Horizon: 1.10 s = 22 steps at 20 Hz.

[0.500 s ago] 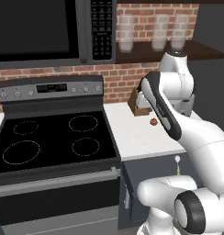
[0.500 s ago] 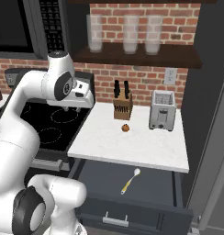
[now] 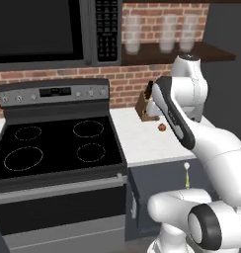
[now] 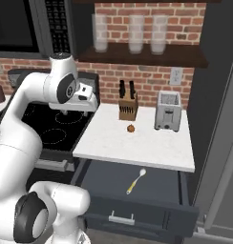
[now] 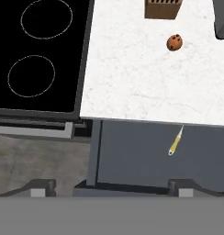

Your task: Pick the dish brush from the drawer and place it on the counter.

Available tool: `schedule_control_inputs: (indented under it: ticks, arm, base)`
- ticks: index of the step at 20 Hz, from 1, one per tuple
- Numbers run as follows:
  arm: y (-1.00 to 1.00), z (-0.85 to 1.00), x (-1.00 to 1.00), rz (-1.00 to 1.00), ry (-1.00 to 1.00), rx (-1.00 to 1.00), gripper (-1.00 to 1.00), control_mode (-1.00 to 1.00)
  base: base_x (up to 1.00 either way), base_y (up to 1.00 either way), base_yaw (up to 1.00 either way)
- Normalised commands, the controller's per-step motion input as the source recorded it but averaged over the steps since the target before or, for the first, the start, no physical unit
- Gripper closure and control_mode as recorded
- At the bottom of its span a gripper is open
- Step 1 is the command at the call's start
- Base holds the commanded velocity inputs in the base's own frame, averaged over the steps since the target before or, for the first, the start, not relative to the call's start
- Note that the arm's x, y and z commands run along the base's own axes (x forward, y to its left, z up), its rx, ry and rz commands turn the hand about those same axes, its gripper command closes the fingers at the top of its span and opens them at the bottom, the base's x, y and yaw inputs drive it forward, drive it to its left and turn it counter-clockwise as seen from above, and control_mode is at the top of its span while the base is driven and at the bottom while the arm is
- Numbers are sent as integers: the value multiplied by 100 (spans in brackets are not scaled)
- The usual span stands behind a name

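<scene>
White desk point(image 4: 137, 143) carried a knife block point(image 4: 127, 106), cut off at 12 o'clock in hand view. Dish brush point(image 5: 175, 142) lay in open drawer point(image 4: 152, 183), head partly under desk edge. Claw point(image 5: 109, 187) tips spread apart, empty.

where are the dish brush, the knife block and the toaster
dish brush point(image 4: 135, 181), right base view, on the yellow handle, lying in the open drawer
knife block point(image 4: 127, 109), right base view, on its wooden front
toaster point(image 4: 167, 114), right base view, on its silver front face

Dish brush point(image 4: 136, 181) in drawer point(image 4: 109, 178) below counter point(image 4: 137, 143)
</scene>
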Motion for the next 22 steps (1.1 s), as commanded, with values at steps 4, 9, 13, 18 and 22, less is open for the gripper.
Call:
schedule_control_inputs:
  ticks: [4, 9, 13, 18, 22]
  arm:
    - [0, 0, 0, 0, 0, 0, -100, 100]
    - [0, 0, 0, 0, 0, 0, -100, 100]
    - [0, 0, 0, 0, 0, 0, -100, 100]
    - [0, 0, 0, 0, 0, 0, -100, 100]
    - [0, 0, 0, 0, 0, 0, -100, 100]
  base:
    - [-83, -53, -9]
    - [-39, -61, -2]
    - [-3, -59, 0]
    - [5, -36, 0]
    - [14, -17, 2]
